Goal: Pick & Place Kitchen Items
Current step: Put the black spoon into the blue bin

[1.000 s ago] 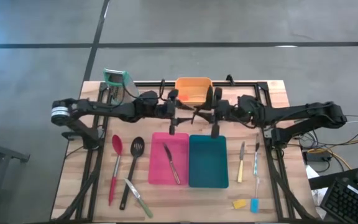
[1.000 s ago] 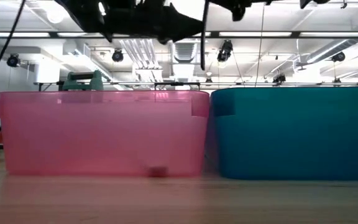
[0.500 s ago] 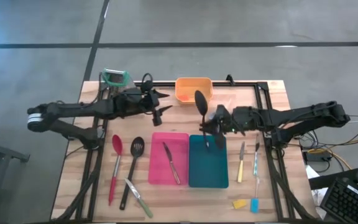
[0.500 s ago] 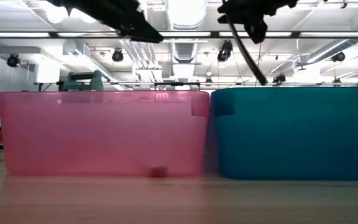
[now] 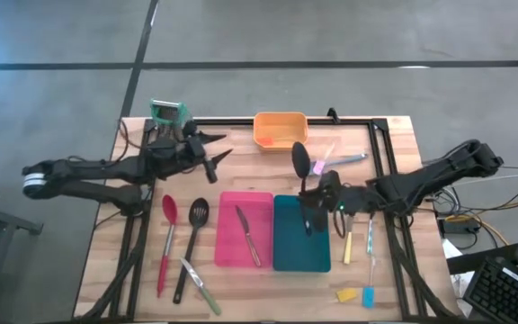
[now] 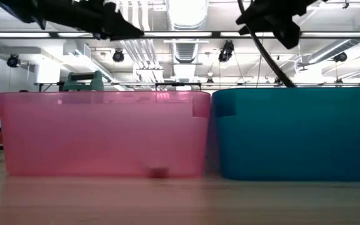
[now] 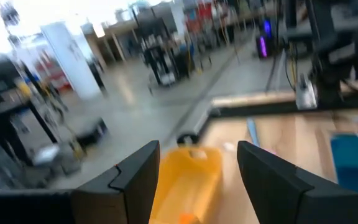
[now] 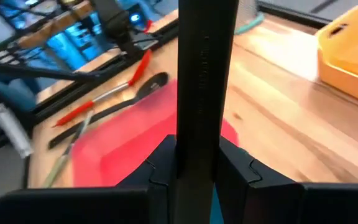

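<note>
My right gripper (image 5: pixel 313 196) is shut on a black long-handled spoon (image 5: pixel 301 162) above the teal bin (image 5: pixel 301 243). The spoon's bowl points toward the far edge and its handle slants down toward the bin (image 6: pixel 274 62). My left gripper (image 5: pixel 210 160) is open and empty over the table's far left; its wrist view shows both fingers apart (image 7: pixel 194 174). A knife (image 5: pixel 248 236) lies in the pink bin (image 5: pixel 232 247). A red spoon (image 5: pixel 166 236), a black slotted spatula (image 5: pixel 192 241) and a green-handled utensil (image 5: pixel 201 286) lie flat on the table left of it. My right gripper pinches the black spoon's handle (image 8: pixel 207 118) between its two fingers (image 8: pixel 163 165), about midway along it. The fingers come from the table's right side and lie across the handle. The spoon is lifted clear and tilted, bowl up and free end down (image 6: pixel 289 81) at the teal bin's rim.
An orange bin (image 5: pixel 280 130) stands at the far edge, with a teal-topped metal grater (image 5: pixel 167 115) at the far left. A yellow-handled knife (image 5: pixel 349 238) and a blue-handled knife (image 5: pixel 370 256) lie right of the teal bin. Small yellow (image 5: pixel 346 294) and blue (image 5: pixel 367 295) pieces lie near the front.
My right gripper has carried the black spoon from beside the orange bin toward the near edge, and it now hangs over the teal bin. My left gripper has drawn back from the table's middle toward the left edge.
</note>
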`<move>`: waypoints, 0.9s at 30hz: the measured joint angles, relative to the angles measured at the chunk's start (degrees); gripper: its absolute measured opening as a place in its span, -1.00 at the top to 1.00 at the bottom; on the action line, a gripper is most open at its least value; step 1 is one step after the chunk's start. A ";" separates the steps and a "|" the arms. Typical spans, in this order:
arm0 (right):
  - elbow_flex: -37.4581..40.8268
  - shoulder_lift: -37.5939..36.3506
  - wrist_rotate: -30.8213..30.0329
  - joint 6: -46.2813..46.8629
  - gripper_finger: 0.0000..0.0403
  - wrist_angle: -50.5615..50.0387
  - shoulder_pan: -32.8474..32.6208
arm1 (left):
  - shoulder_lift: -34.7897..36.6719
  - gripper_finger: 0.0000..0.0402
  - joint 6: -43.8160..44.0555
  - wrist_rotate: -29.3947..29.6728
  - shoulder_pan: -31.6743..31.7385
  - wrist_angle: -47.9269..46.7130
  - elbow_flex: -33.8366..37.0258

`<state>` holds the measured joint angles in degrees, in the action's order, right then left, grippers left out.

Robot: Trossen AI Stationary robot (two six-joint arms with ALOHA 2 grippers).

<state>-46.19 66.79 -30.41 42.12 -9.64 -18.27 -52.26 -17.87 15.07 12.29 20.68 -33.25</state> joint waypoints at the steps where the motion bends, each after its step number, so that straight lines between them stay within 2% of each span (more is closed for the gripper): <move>1: 0.26 0.63 -1.60 0.77 0.69 0.19 -0.43 | 0.68 -0.10 -0.67 -0.02 0.00 1.58 0.46; 4: 0.60 4.01 -4.25 3.66 0.69 0.13 -1.09 | 2.12 -0.10 -1.99 -0.04 0.00 2.41 1.34; 8: 0.58 9.42 -4.30 7.82 0.69 0.06 -1.11 | 3.48 -0.10 -3.86 -0.04 0.02 2.22 1.70; 13: -0.35 14.23 -2.23 14.81 0.69 -0.78 -1.57 | 3.45 -0.10 -6.75 -0.06 0.04 1.79 1.72; 17: -3.23 16.06 -0.61 15.97 0.69 -1.83 -2.09 | 3.45 -0.10 -7.93 -0.09 0.05 1.78 1.72; 23: -12.21 19.70 1.62 20.06 0.69 -21.37 -1.94 | 3.40 -0.10 -7.92 -0.09 0.07 0.96 1.74; 27: -18.55 24.09 5.10 19.26 0.69 -26.17 -2.03 | 3.42 -0.10 -7.68 -0.11 0.07 1.08 1.74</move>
<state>-64.74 90.89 -25.30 61.39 -35.81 -20.29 -48.84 -25.55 14.96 12.36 21.76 -31.51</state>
